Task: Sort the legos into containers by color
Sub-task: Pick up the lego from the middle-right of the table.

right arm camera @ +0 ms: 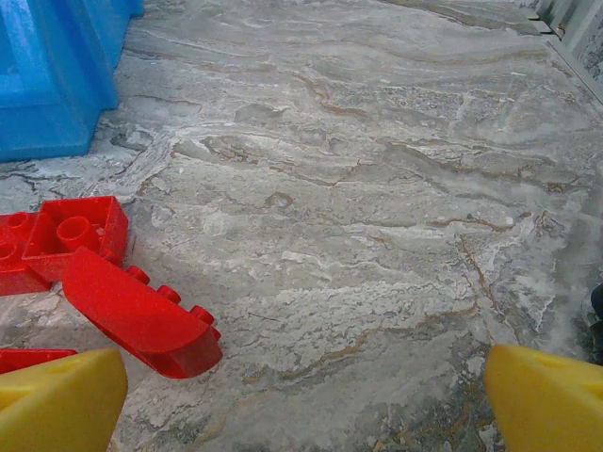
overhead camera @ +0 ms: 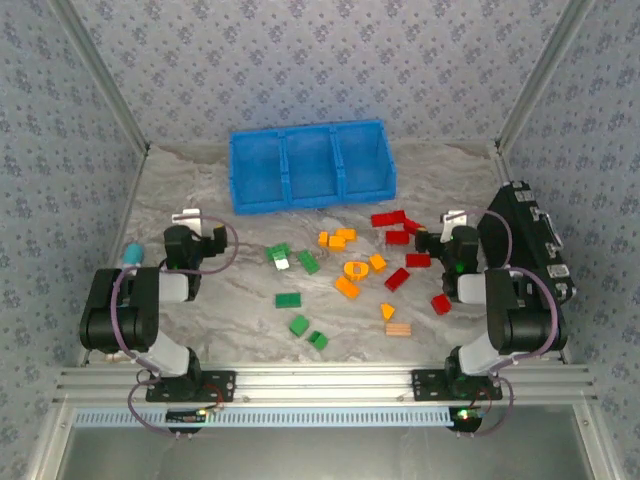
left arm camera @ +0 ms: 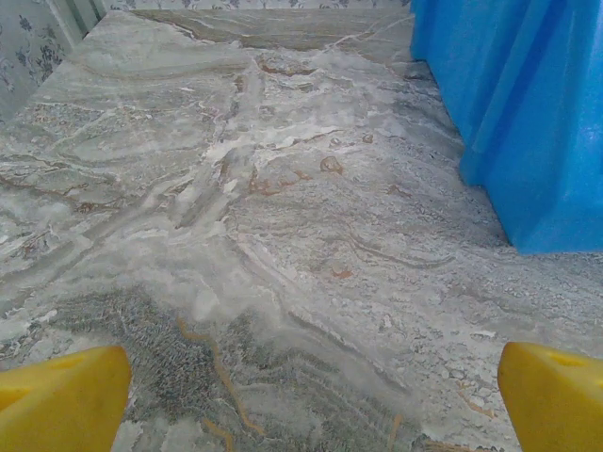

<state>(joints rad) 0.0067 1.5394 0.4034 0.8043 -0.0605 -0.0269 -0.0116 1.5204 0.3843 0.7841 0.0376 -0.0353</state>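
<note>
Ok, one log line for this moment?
left jaws: open, empty, beside blue bin | right jaws: open, empty, by red legos | bin: empty | legos: all on table

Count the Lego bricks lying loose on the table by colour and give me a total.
Red bricks: 7
Orange bricks: 7, counting the ring
Green bricks: 5
Total: 19, approximately; the red and orange ones that touch are hard to separate from above.
</note>
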